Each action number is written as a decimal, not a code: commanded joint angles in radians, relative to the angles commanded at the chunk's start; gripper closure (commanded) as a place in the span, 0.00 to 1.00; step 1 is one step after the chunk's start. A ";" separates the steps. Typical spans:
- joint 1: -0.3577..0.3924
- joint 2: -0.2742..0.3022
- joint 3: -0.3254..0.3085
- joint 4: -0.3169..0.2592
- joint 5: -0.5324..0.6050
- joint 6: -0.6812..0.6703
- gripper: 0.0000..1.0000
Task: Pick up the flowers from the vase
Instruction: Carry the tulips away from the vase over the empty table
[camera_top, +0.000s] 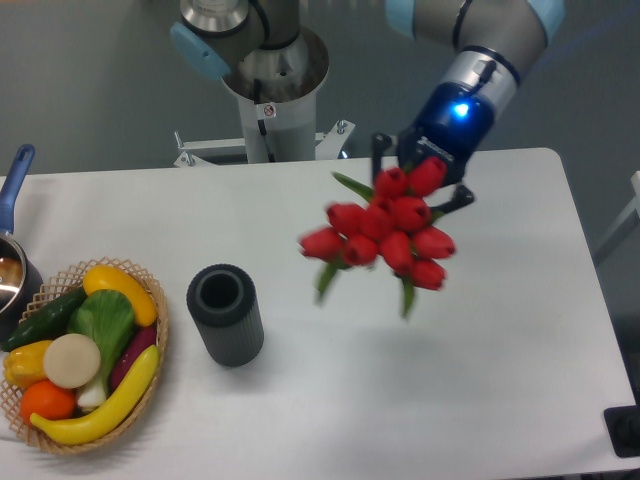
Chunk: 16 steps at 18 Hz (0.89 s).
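The flowers (388, 235), a bunch of red tulip buds with green leaves, hang in the air above the table's right middle, blurred. My gripper (418, 170) is behind and above the bunch, shut on its stems; the fingertips are mostly hidden by the buds. The vase (225, 313), a dark grey ribbed cylinder, stands empty on the table well to the left of the bunch.
A wicker basket (150, 375) of fruit and vegetables sits at the front left. A blue-handled pot (14, 265) is at the left edge. The robot base (270, 90) stands behind the white table (480, 380). A dark object (625, 430) sits at the front right corner.
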 joint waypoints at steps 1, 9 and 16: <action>0.006 0.000 0.000 -0.002 0.063 0.012 0.86; 0.035 -0.012 -0.009 -0.003 0.427 0.026 0.86; 0.043 -0.035 0.000 -0.002 0.585 0.089 0.85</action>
